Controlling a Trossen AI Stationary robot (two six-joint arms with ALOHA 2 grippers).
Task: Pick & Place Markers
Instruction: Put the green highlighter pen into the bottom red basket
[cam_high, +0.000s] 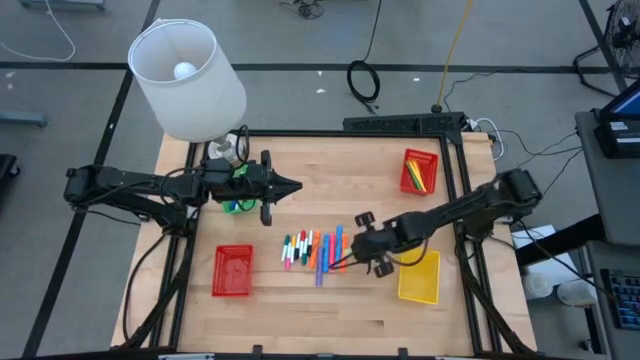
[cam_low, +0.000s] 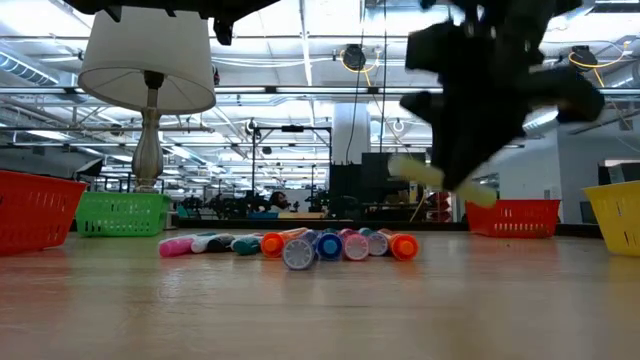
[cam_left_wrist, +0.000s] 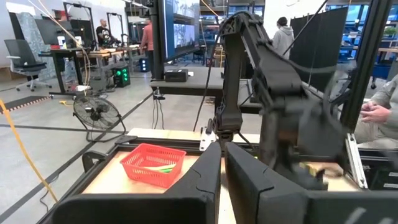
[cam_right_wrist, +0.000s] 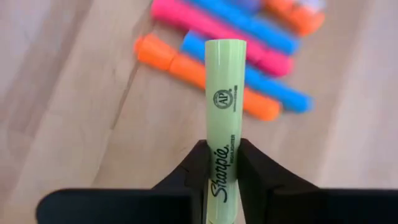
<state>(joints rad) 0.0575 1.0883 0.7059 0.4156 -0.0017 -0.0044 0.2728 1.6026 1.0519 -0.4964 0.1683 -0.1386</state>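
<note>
1. The right gripper (cam_right_wrist: 225, 163) is clamped on a pale yellow-green marker (cam_right_wrist: 225, 93); the fingers (cam_right_wrist: 193, 165) press its barrel from both sides, and most of its length juts out beyond the fingertips.
2. In the low view this held marker (cam_low: 440, 180) hangs tilted above the table (cam_low: 320, 300), clear of the wood, with the gripper's dark body around its middle.
3. From above, the right gripper (cam_high: 368, 245) sits just beside the marker row (cam_high: 315, 250), on the side toward the yellow basket (cam_high: 419, 277), between the row and that basket.
4. The rest of the markers lie loose on the wood in a close-packed row: orange (cam_right_wrist: 205, 78), pink (cam_right_wrist: 217, 34) and blue (cam_right_wrist: 273, 90) ones show beneath the held one, apart from it.
5. A red basket (cam_high: 232, 270) stands near the row on the opposite side from the yellow basket; a second red basket (cam_high: 420, 171) with a few markers inside stands well beyond the row toward the table's far edge.
6. The left gripper (cam_high: 290, 186) waits beyond the row's far side, near the lamp (cam_high: 188, 80) and above a green basket (cam_low: 122, 213); its fingers (cam_left_wrist: 249, 186) are nearly together, with only a thin slit showing and nothing in it.
</note>
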